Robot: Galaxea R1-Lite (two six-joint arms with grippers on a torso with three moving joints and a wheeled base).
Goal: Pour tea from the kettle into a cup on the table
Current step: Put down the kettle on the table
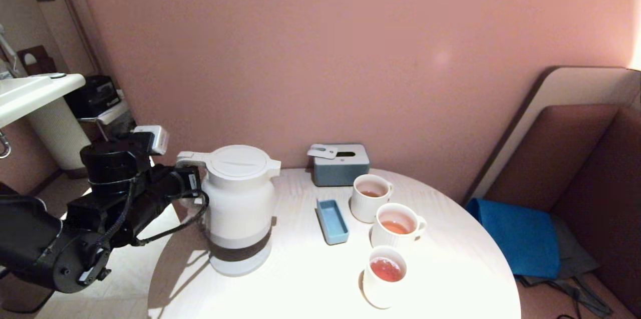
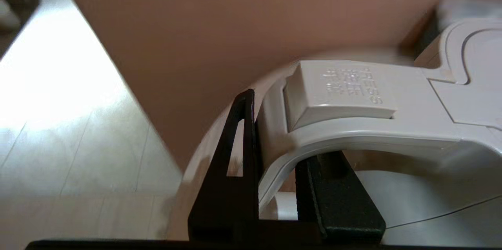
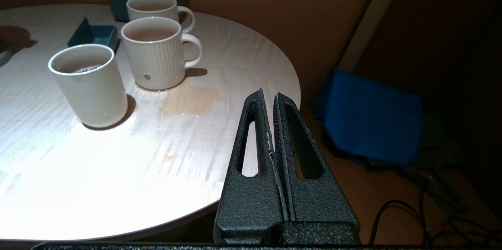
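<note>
The squat white kettle (image 1: 239, 204) is held upright at the left of the round pale table (image 1: 300, 289). My left gripper (image 1: 193, 180) is shut on its loop handle (image 2: 353, 132), one finger outside the loop and one inside. Three white cups stand in a row on the right: far (image 1: 370, 198), middle (image 1: 396, 229) and near (image 1: 383, 279). Each holds orange-red tea (image 1: 385, 269). A thin tea puddle (image 3: 192, 101) lies beside the middle cup (image 3: 153, 55). My right gripper (image 3: 268, 95) hangs shut and empty over the table's right edge, out of the head view.
A small blue tray (image 1: 332, 221) lies between kettle and cups. A grey-blue tissue box (image 1: 340, 165) sits at the back by the wall. A blue cushion (image 1: 521, 234) and cables lie on the bench to the right of the table.
</note>
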